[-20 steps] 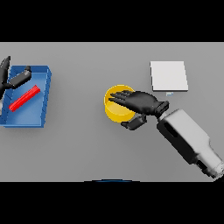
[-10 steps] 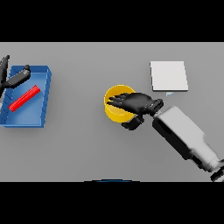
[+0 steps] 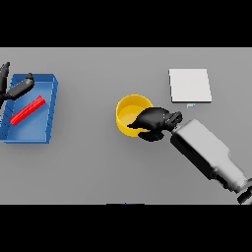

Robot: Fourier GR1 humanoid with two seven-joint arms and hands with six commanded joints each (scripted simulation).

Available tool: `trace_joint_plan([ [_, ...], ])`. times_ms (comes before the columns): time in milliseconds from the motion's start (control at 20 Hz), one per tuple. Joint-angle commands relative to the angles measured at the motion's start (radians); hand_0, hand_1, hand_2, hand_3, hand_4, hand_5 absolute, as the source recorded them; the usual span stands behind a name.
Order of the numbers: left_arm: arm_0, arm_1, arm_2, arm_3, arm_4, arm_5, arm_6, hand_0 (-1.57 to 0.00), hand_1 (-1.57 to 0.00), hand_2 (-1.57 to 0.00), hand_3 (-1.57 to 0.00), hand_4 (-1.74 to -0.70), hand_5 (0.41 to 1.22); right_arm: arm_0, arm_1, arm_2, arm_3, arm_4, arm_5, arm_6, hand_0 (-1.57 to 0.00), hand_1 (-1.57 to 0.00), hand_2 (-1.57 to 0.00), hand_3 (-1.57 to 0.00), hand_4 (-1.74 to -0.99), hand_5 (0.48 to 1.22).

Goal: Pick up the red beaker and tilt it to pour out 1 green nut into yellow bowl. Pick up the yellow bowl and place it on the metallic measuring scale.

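The yellow bowl (image 3: 129,114) sits on the grey table at the middle. My right hand (image 3: 154,123) is at its right rim, fingers curled over the edge and thumb under the near side, so it is shut on the bowl. The metallic scale (image 3: 190,85), a pale square plate, lies to the bowl's upper right, apart from it. The red beaker (image 3: 28,110) lies on its side in a blue tray (image 3: 45,134) at the far left. My left hand (image 3: 15,89) hovers open over the tray's back left corner. No green nut shows.
My right forearm (image 3: 206,153) runs from the lower right across the table up to the bowl. A small pale tab (image 3: 190,105) sticks out at the scale's near edge.
My right hand's fingers have curled down from a spread pose over the bowl onto its right rim. The bowl, the beaker and the left hand have stayed put.
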Motion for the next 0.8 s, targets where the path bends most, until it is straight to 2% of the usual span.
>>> trace_joint_plan([
  [0,-0.001,0.004,0.0,-0.001,-0.001,0.0,0.0,0.0,0.0,0.0,0.0,-0.8,0.727,-0.008,-0.007,-0.003,0.011,-0.009,0.016,-0.023,-1.22,-1.2,-1.18,-0.93,-1.628,1.137],
  [50,-0.007,-0.006,-0.005,0.006,-0.007,0.002,0.004,0.0,0.0,0.0,0.0,-0.8,0.727,-0.005,-0.005,-0.003,-0.001,-0.011,0.025,-0.006,-1.29,-1.27,-1.26,-1.02,-1.649,1.154],
  [150,-0.009,0.003,0.004,0.001,0.003,-0.003,0.007,0.0,0.0,0.0,0.0,-0.8,0.725,-0.006,-0.002,-0.007,0.0,-0.019,0.032,0.005,-1.39,-1.38,-1.31,-1.14,-1.682,1.178],
  [300,0.001,0.011,0.005,-0.018,0.008,0.0,0.006,0.0,0.0,0.0,0.0,-0.81,0.724,-0.004,-0.01,-0.009,-0.014,-0.02,0.023,0.017,-1.48,-1.47,-1.42,-1.18,-1.711,1.199],
  [500,0.009,0.019,0.001,-0.025,0.001,0.002,0.004,0.0,0.0,0.0,0.0,-0.8,0.724,-0.001,-0.043,-0.033,-0.084,-0.051,0.046,0.035,-1.53,-1.53,-1.49,-1.19,-1.729,1.212],
  [650,-0.004,0.009,0.002,-0.001,0.0,-0.006,-0.003,0.0,0.0,0.0,0.0,-0.8,0.721,-0.032,-0.091,-0.065,-0.154,-0.079,0.094,0.049,-1.55,-1.55,-1.51,-1.38,-1.731,1.216],
  [750,-0.002,0.008,0.004,-0.001,0.003,-0.007,-0.006,0.0,0.0,0.0,0.0,-0.8,0.719,-0.036,-0.11,-0.088,-0.205,-0.094,0.116,0.088,-1.56,-1.56,-1.53,-1.35,-1.728,1.218],
])
